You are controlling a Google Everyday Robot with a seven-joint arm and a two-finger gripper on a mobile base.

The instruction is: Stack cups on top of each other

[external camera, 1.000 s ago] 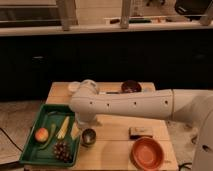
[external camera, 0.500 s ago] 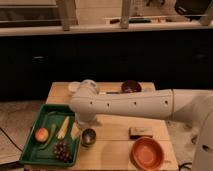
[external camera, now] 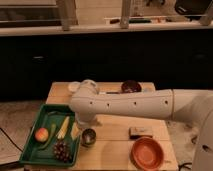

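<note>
The arm [external camera: 135, 105] is reaching across the wooden table [external camera: 112, 145], its gripper [external camera: 86, 119] hanging just above the dark cup [external camera: 88, 137] beside the green tray [external camera: 30, 150].

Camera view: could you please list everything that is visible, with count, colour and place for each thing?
Table: one, light wood, centre.
Tray: one, green, on the table's left edge.
Round fruit: one, orange-red, at the left in the tray.
Grapes: one bunch, dark, at the front of the tray.
Yellow pieces: pale yellow, in the middle of the tray; what they are cannot be told.
Dark cup: one, brownish-grey, on the table just right of the tray.
Orange bowl: one, front right.
Maroon bowl: one, dark, back of the table.
Small flat object: one, brown, behind the orange bowl.
White round thing: one, back left, partly hidden.
Robot arm: one, white, reaching in from the right.
Gripper: below the arm's end, above the dark cup.
</note>
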